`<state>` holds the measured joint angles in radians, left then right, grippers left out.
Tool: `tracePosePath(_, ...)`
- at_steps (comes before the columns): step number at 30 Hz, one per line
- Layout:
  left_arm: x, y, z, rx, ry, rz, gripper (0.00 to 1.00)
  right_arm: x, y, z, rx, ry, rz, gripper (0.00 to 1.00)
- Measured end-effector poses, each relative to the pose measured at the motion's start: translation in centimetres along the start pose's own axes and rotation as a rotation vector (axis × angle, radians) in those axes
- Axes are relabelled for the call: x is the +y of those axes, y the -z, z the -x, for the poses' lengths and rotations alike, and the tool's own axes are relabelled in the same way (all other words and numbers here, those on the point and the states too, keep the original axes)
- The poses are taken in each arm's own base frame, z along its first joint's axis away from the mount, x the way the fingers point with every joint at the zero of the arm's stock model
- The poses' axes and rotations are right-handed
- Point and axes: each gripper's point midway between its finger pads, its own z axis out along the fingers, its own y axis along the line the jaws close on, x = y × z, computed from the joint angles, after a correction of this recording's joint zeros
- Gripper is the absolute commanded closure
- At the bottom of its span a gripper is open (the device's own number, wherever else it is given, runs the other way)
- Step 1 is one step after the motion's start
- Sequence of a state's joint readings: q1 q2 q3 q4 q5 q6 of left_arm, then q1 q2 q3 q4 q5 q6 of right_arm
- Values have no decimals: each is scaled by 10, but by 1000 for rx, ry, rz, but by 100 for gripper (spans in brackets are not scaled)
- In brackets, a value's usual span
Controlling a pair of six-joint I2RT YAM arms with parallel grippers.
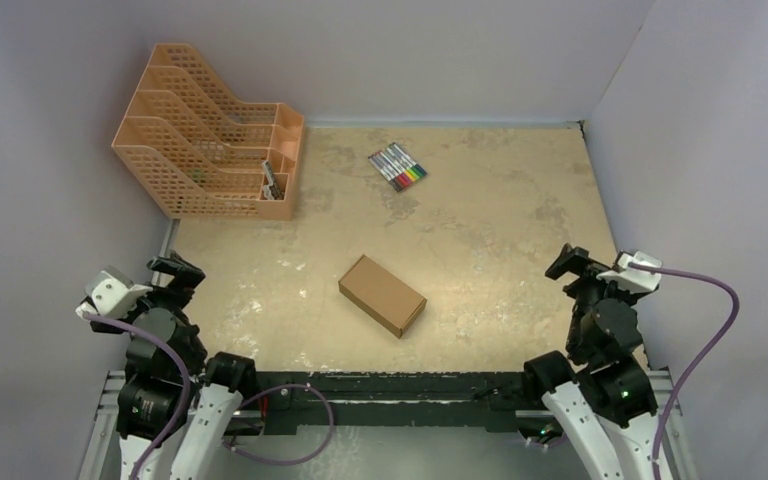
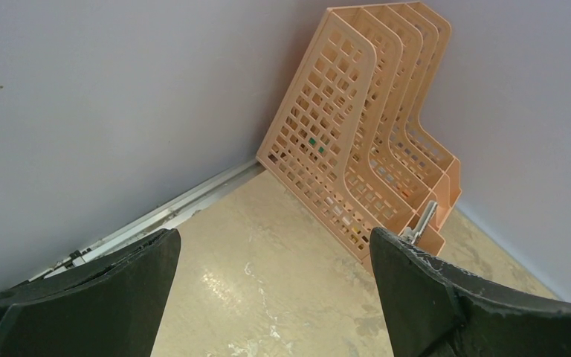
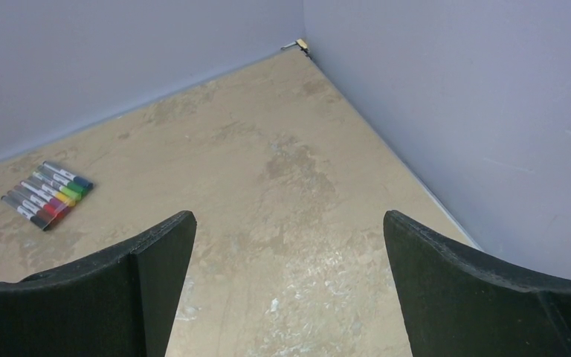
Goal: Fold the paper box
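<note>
The paper box (image 1: 382, 295) is a small closed brown cardboard box. It lies flat and turned at an angle on the table, near the front middle, in the top view only. My left gripper (image 1: 178, 270) is open and empty at the front left, well clear of the box; in its wrist view (image 2: 275, 245) nothing lies between the fingers. My right gripper (image 1: 572, 262) is open and empty at the front right, also apart from the box; its wrist view (image 3: 288, 230) shows bare table between the fingers.
An orange mesh file rack (image 1: 210, 135) stands in the back left corner, also in the left wrist view (image 2: 364, 134). A row of coloured markers (image 1: 397, 166) lies at the back middle, also in the right wrist view (image 3: 46, 194). Grey walls enclose the table.
</note>
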<state>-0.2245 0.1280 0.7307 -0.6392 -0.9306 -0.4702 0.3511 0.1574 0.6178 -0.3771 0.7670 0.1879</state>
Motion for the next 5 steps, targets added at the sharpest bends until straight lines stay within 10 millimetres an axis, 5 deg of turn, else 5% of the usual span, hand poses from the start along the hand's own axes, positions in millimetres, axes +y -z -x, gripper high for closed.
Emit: tracePosePath(5, 1, 0, 0, -1, -3, 5, 0, -2, 2, -1, -10, -2, 5, 1)
